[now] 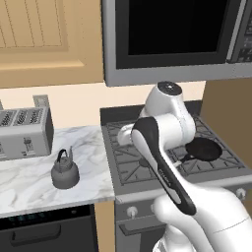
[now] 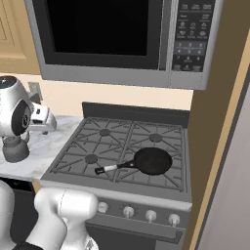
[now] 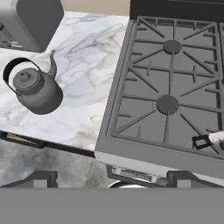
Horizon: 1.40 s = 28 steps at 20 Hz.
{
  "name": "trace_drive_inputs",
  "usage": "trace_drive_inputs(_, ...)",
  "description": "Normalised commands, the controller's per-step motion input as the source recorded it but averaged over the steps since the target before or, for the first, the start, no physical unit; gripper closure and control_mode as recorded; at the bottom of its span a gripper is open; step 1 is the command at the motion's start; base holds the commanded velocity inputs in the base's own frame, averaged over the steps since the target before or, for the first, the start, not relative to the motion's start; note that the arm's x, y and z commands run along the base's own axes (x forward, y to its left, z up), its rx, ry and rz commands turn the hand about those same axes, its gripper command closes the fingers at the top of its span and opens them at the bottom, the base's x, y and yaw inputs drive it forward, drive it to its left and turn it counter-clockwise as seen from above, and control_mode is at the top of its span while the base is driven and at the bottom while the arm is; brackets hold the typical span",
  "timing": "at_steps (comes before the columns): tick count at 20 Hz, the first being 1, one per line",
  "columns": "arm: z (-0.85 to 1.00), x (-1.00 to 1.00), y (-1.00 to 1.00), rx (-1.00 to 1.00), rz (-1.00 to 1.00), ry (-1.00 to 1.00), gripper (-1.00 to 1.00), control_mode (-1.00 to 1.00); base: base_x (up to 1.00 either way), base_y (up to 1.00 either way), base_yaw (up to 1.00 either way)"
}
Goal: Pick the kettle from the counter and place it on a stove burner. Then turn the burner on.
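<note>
Our kettle (image 3: 35, 89) sits untouched on the counter (image 3: 92, 65) beside the toaster (image 1: 24, 132), well left of the stove burner (image 3: 167, 104), so lifting, placing and turning the burner on are all left. Our gripper (image 3: 111, 180) hovers high over the stove's front edge, fingers wide and empty, the arm folded above the grates.

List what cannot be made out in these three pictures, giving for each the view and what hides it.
- Frying pan: left base view, arm covers its handle; hand view, right edge cuts off all but the handle tip.
- Kettle: right base view, arm hides its top.
- Stove knobs: too small to read their settings.
- Toaster: hand view, cut off by the top edge.
</note>
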Motion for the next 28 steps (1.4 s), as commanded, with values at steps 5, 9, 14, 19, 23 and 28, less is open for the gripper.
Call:
trace_drive_inputs(5,-0.02,0.0,0.62,0.05,0.06,0.0,-1.0,-1.0,0.0,0.0,0.0)
trace_drive_inputs(9,-0.04,0.0,0.72,0.06,0.05,0.0,-1.0,-1.0,0.0,0.0,0.0)
trace_drive_inputs(14,-0.11,0.0,0.85,0.03,0.03,0.0,-1.0,-1.0,0.0,0.0,0.0)
trace_drive_inputs(19,-0.11,0.0,0.77,0.04,0.04,0.0,-1.0,-1.0,0.0,0.0,0.0)
trace_drive_inputs(23,-0.12,0.03,0.69,0.06,0.03,0.0,-1.0,-1.0,0.0,0.0,0.0)
trace_drive_inputs(28,-0.14,0.12,0.62,0.05,0.02,0.0,-1.0,-1.0,0.0,0.0,0.0)
